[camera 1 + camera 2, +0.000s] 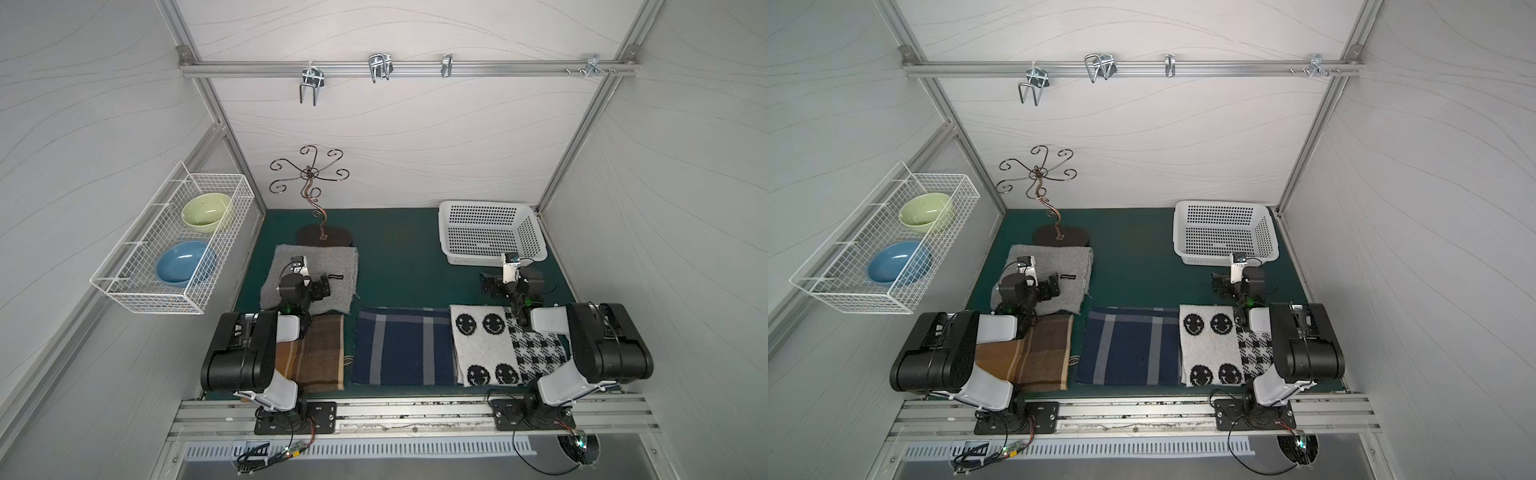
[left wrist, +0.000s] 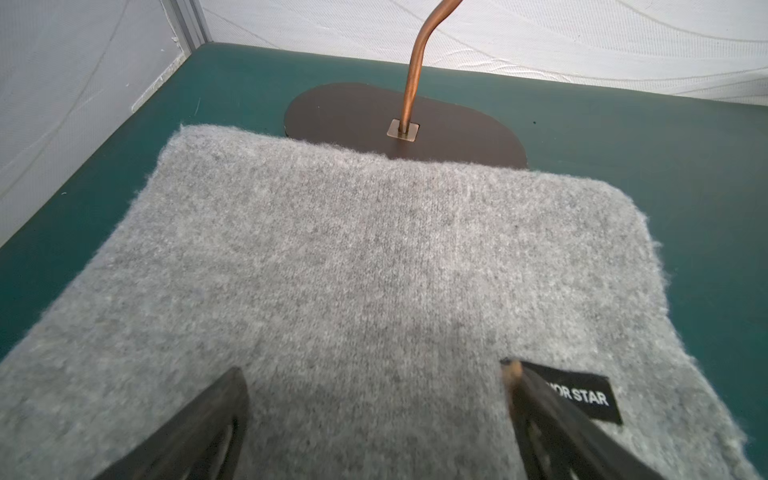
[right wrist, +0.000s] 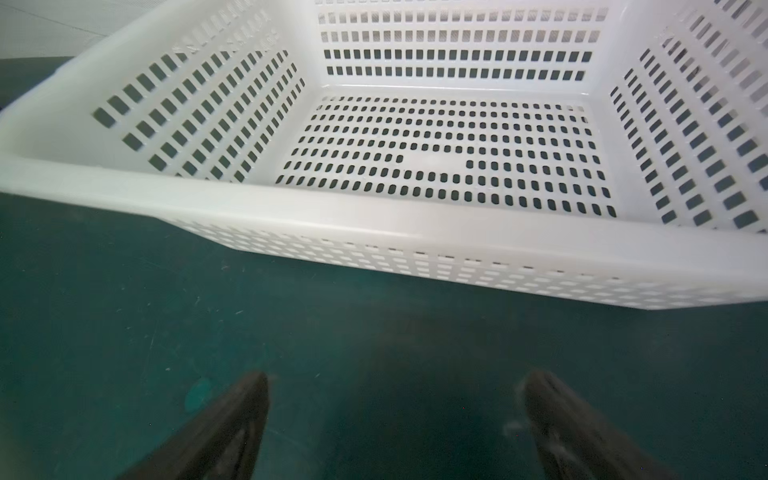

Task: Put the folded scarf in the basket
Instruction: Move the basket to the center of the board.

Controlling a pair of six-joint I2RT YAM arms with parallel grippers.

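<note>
nothing is done yet. along the near edge of the green bench (image 1: 399, 266) lie a brown plaid scarf (image 1: 320, 353), a navy plaid scarf (image 1: 403, 347) and a knitted smiley scarf (image 1: 484, 345), all flat. beyond them on the left, the left pincer (image 2: 374, 370) stands wide open over the fuzzy grey folded scarf (image 2: 374, 249), probably the one to move. the right pincer (image 3: 397, 376) gapes empty just short of the rigid, perforated white basket (image 3: 374, 208), which sits empty at far right. grasp, carry and drop all remain.

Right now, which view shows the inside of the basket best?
Right wrist view: the basket fills the frame, its holed floor close and clear. Both top views show it small and distant. Left wrist view misses it.
</note>
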